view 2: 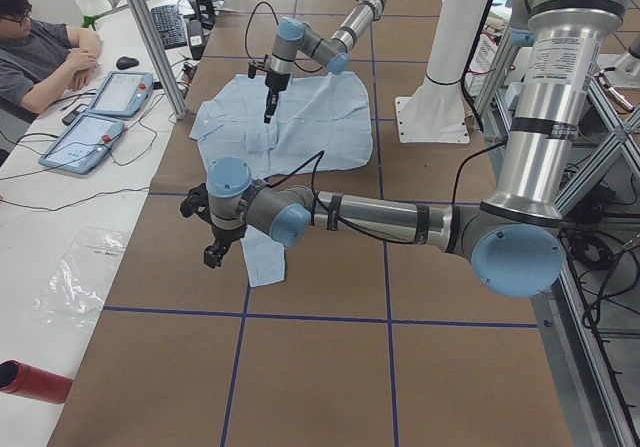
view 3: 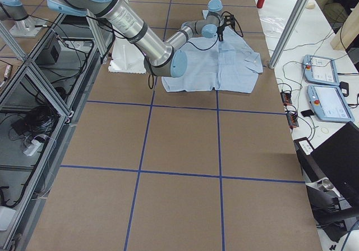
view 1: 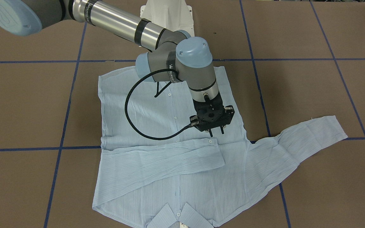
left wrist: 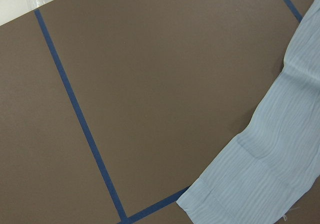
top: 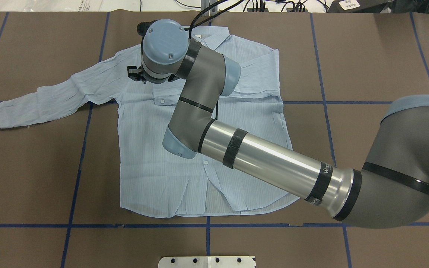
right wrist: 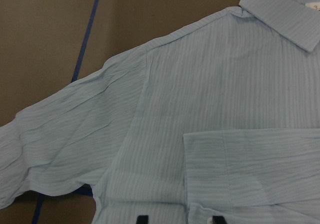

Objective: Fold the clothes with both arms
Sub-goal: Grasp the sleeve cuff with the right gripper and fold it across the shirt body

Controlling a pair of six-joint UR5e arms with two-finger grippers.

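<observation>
The pale blue striped shirt lies flat on the brown table with its buttons up and its collar toward the operators' side. One sleeve is folded across the chest. The other sleeve stretches out sideways. My right gripper hangs just above the chest by the folded sleeve's cuff; it is open and holds nothing. Its fingertips show at the bottom of the right wrist view. My left gripper hovers beside the outstretched sleeve's end; I cannot tell whether it is open or shut.
Blue tape lines grid the table. The white pedestal base stands behind the shirt. A person sits at a side desk with two tablets. A red cylinder lies at that desk's end.
</observation>
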